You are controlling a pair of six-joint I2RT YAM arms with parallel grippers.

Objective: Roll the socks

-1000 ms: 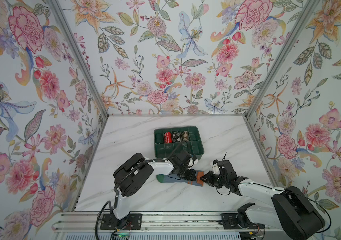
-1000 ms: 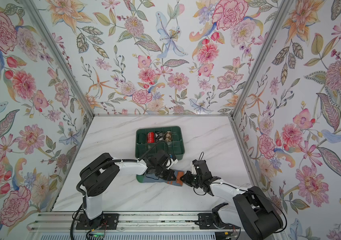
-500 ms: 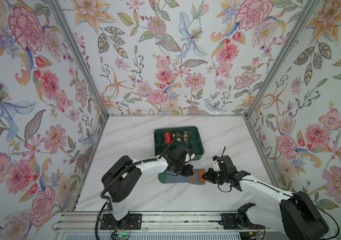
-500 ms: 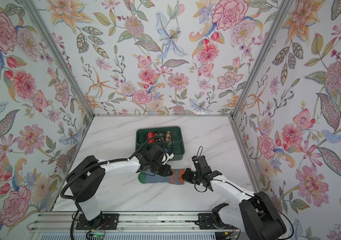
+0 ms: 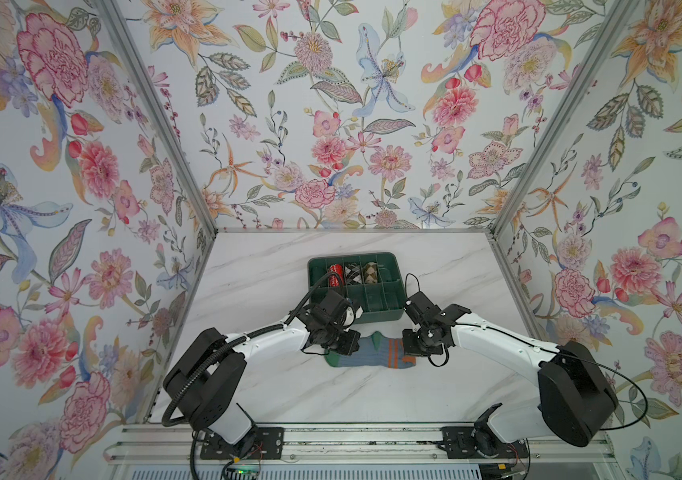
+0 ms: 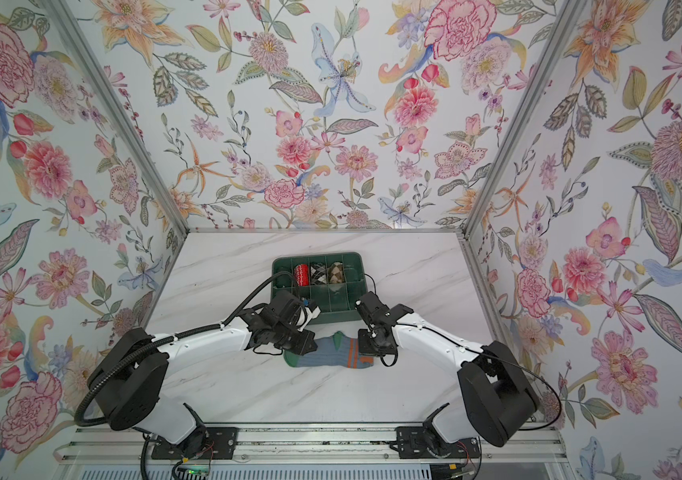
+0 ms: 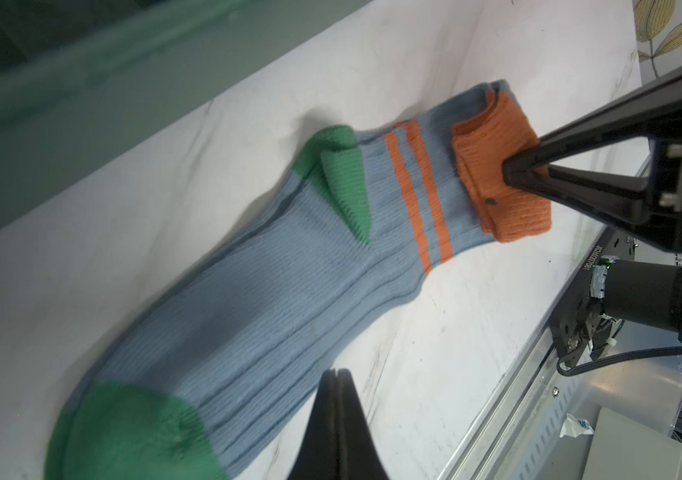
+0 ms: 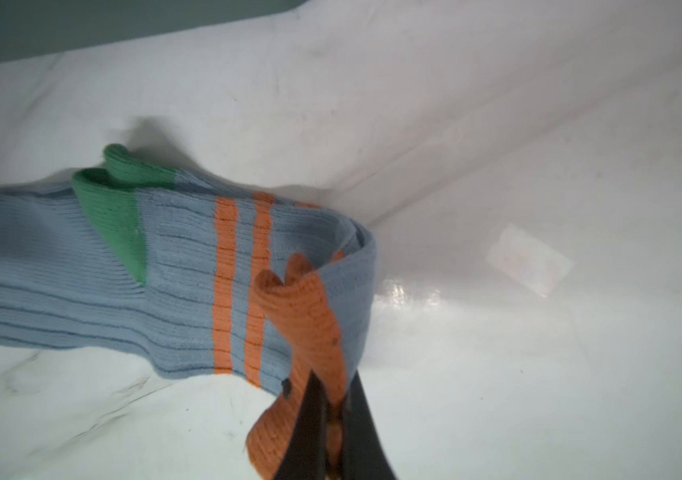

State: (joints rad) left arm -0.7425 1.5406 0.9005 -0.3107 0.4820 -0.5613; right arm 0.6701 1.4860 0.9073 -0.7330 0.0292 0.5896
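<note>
The grey-blue socks [image 5: 366, 353] [image 6: 328, 353] lie stretched out flat on the marble table, just in front of the tray. They have a green toe, a green heel and two orange stripes. My right gripper [image 5: 409, 353] [image 8: 333, 395] is shut on the orange cuff [image 7: 493, 166] [image 8: 306, 307], which is folded back over the leg. My left gripper [image 5: 342, 348] [image 7: 337, 372] is shut with nothing in it. Its tip stands over the socks' [image 7: 289, 270] long edge near the toe end. Whether it touches the fabric I cannot tell.
A green divided tray [image 5: 389, 316] [image 6: 343, 318] stands right behind the socks. In its back row are a red bundle [image 5: 336, 275], a black-white argyle bundle [image 5: 351, 274] and a brown one [image 5: 370, 272]. The table's front rail [image 7: 538, 374] runs close by.
The left arm's elbow has swung out leftward, and its shut gripper has shifted toward the toe end. More of the socks shows between the grippers. The right gripper has kept its hold on the cuff.
</note>
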